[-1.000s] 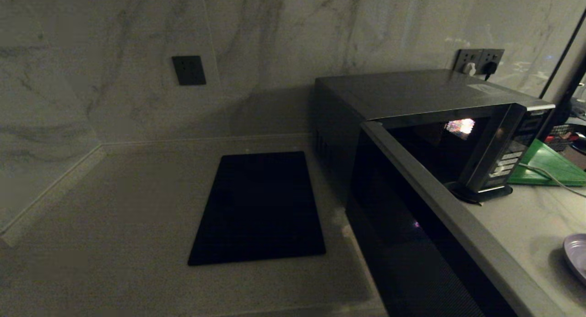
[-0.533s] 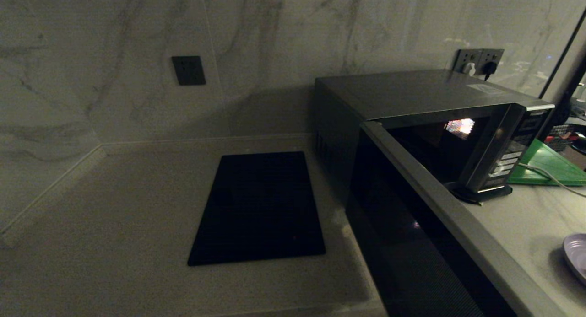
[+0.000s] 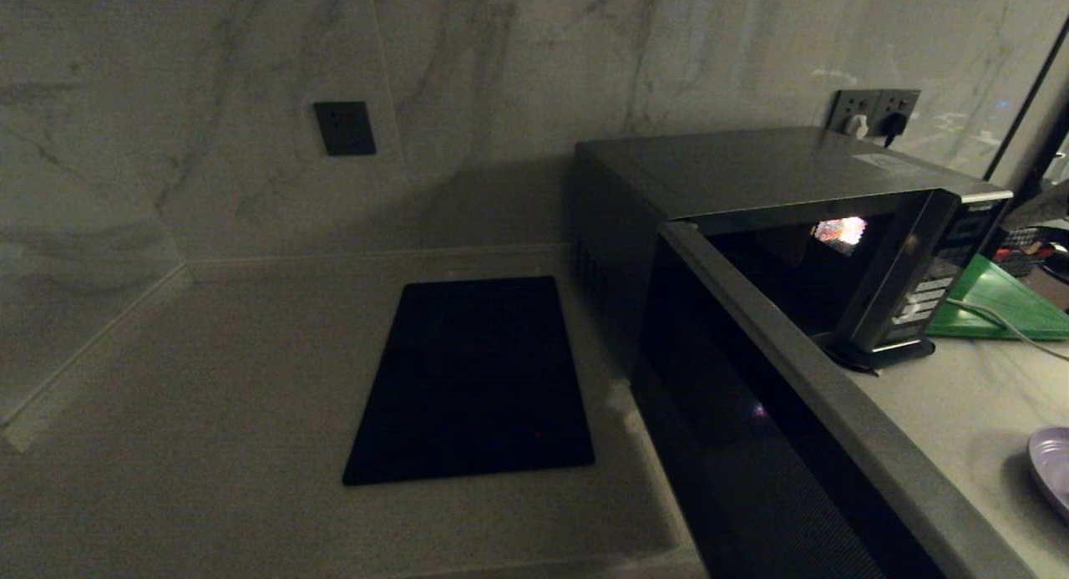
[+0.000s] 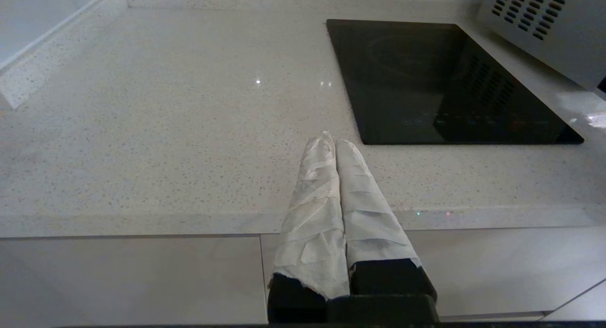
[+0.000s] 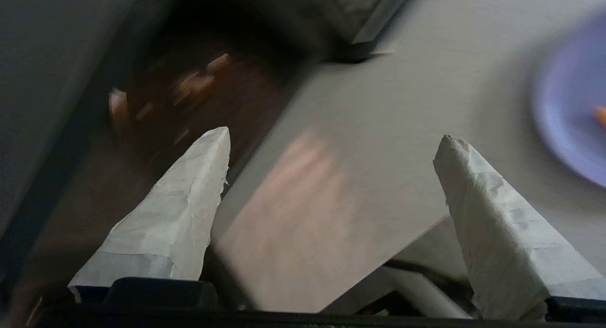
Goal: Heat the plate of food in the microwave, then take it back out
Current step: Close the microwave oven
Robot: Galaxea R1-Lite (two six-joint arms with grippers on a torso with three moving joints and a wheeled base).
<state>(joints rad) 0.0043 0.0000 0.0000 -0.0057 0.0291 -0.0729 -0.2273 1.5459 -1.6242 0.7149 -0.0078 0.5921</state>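
Right end effector: your paper-wrapped fingers stand spread wide, nothing between them, hanging over the pale speckled stone table in front of the microwave. It holds nothing. It does not show in the head view.

Left end effector: wrapped fingers pressed together, empty, parked at the table's front edge near the flat black rectangular mat.

Boxy black-and-silver microwave: its dark glass door is swung open toward you, so the cavity is reachable. From the head view the inside looks dark; you cannot tell what, if anything, sits on the turntable.

Round pale lavender plate of food: it rests on the table to the right of the microwave, outside the oven, with an orange stick just showing at its edge. In the head view only its rim shows at the right border.

Progress, as a judgement: door open is the only step visibly done. Left for you: grasp the plate, load it, shut the door, start the heat, reopen, bring the plate back out.
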